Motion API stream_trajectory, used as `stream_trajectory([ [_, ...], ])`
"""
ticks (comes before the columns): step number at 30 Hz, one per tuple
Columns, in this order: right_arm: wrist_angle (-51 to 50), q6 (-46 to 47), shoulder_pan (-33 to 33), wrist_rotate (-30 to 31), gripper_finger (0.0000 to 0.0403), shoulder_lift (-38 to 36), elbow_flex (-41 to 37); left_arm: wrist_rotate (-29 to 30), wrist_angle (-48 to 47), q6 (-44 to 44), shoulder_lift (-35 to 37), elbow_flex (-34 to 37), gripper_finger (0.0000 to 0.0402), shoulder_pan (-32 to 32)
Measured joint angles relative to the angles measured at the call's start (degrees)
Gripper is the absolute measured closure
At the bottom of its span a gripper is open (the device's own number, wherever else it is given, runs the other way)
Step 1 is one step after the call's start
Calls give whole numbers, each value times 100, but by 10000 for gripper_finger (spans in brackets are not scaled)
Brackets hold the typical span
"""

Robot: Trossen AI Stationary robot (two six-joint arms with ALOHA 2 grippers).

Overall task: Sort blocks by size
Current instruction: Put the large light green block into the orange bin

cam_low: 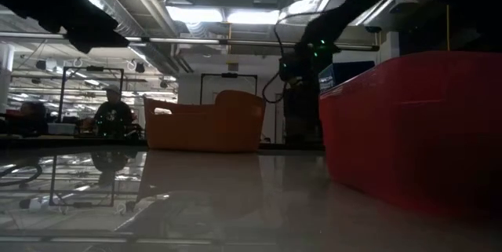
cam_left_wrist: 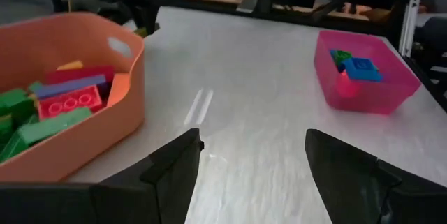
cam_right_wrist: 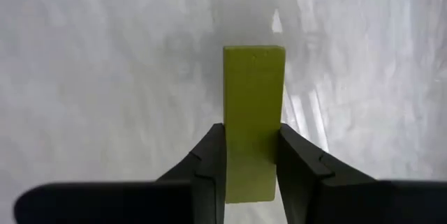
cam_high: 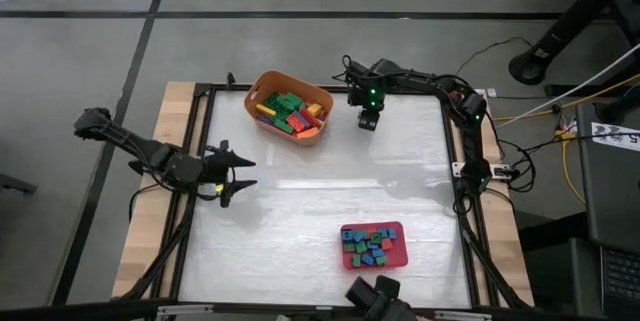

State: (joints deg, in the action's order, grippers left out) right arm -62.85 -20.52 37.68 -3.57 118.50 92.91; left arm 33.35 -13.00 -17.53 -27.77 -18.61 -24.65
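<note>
- Gripping a long yellow-green block [cam_right_wrist: 253,119] by its two long sides, the right gripper [cam_right_wrist: 253,172] has its jaws closed snug on the near part, and the rest of the block juts out ahead over bare table [cam_high: 300,211].
- In the high view the right gripper [cam_high: 368,113] sits just beside the orange tub [cam_high: 318,94], near the table's far edge.
- The left gripper [cam_high: 236,175] waits on the left side of the table with its fingers spread wide and nothing between them.
- Handling, as I judge it: the block is hard, light plastic with smooth flanks, so it should not flex or crush, but it could swivel or slip in a pinch this close to one end. A hold across the narrow width nearer the middle would steady it.
- Counts: one tub, one pink tray [cam_high: 400,229], one block in the grip.
- The tub holds a heap of long blocks [cam_high: 288,111], green, red, yellow and purple; too piled up to count, but more than ten.
- The tray holds small square blocks [cam_high: 367,246], mostly blue and green, roughly a dozen; the exact count is not clear.
- No loose block shows on the open table.
</note>
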Motion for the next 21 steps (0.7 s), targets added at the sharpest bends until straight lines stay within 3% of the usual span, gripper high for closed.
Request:
stream_trajectory([
  [11,-1255,-98,-706,480,315,-5,1950,331,1311,553,355,1028,157,-11],
  [15,-697,-131,-983,215,315,-9,2413,355,1392,369,458,1223,157,-6],
  [21,921,-384,-1300,-314,304,24,2465,356,1359,242,452,1353,157,-6],
])
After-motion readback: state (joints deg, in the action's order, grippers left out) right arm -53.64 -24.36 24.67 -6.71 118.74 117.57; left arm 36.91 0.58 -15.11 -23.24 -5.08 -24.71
